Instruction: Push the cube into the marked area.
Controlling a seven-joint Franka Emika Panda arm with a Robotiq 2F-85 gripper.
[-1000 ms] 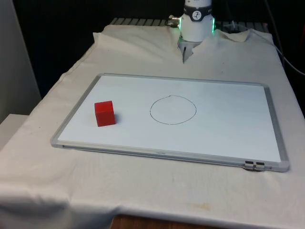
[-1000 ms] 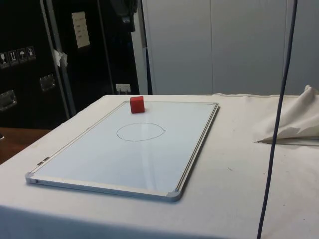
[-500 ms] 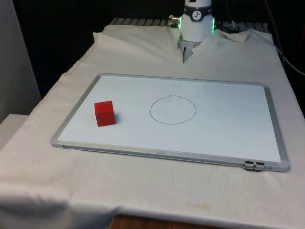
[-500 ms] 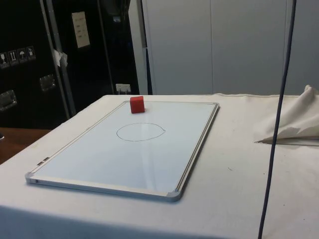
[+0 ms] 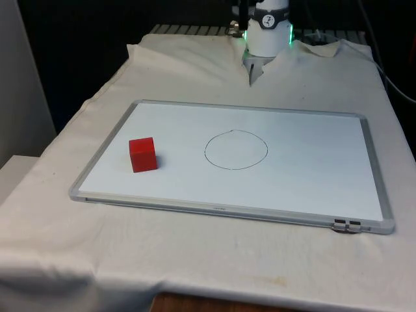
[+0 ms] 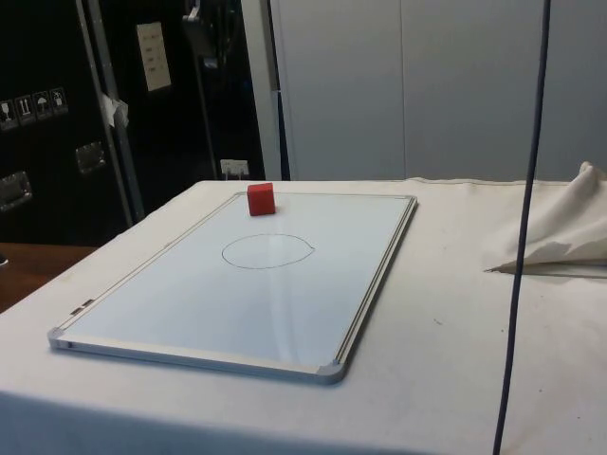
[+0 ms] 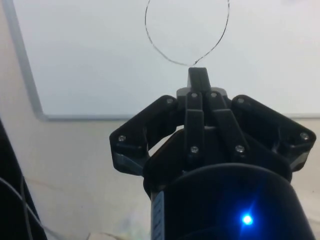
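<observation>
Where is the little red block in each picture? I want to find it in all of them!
Front view: the red block sits on the whiteboard, toward the front view's left, beside the drawn circle but outside it.
Side view: the red block stands at the board's far end, beyond the circle.
Wrist view: the circle lies ahead on the board.
Shared landmark: the drawn circle.

White arm base (image 5: 269, 29), green-lit ring; black screw-studded claw (image 7: 198, 80).
</observation>
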